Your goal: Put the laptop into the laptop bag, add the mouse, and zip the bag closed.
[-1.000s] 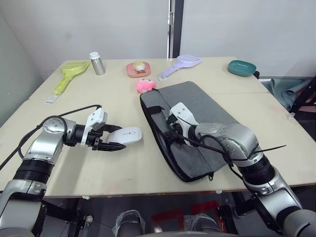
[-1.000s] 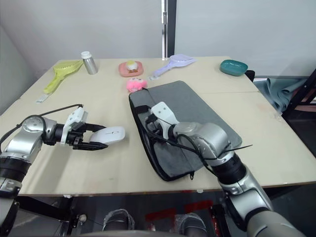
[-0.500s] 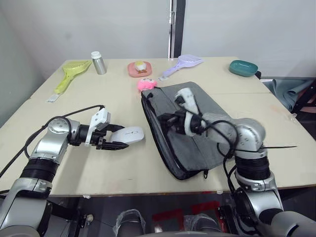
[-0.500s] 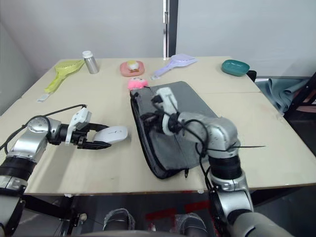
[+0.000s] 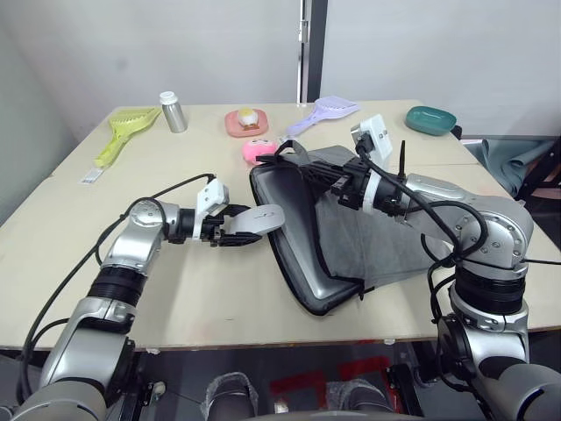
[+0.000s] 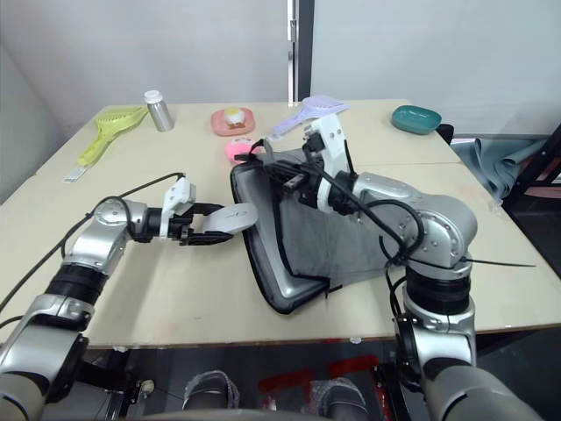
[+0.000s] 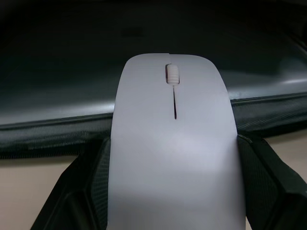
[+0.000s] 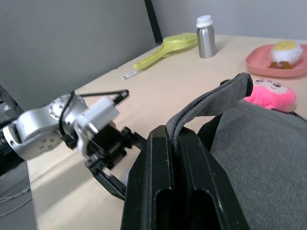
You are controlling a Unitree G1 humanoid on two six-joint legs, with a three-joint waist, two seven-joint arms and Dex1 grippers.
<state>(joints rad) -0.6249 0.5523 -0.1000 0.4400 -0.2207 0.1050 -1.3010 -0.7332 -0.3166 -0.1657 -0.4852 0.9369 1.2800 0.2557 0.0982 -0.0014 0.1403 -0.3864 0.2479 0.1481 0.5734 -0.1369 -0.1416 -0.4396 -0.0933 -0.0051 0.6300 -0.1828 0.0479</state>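
The grey laptop bag (image 5: 386, 237) lies at the table's middle right with its left edge gaping. My right gripper (image 5: 346, 186) is shut on the bag's upper fabric layer and black straps and holds them raised; the right wrist view shows its fingers (image 8: 158, 191) clamped on that grey flap. Inside the opening shows the laptop (image 5: 307, 259), a silver surface. My left gripper (image 5: 241, 226) is shut on the white mouse (image 5: 260, 219) and holds it just off the table beside the opening. In the left wrist view the mouse (image 7: 175, 158) points at the dark gap.
A pink plush toy (image 5: 259, 151) sits just behind the bag. Along the far edge stand a yellow-green scoop (image 5: 123, 133), a metal bottle (image 5: 173, 112), a pink dish (image 5: 246, 122), a lilac scoop (image 5: 326, 112) and a teal dish (image 5: 429, 119).
My right gripper has lifted the bag's top layer up and back, opening the left edge. My left gripper has carried the mouse to the right, up to the opening.
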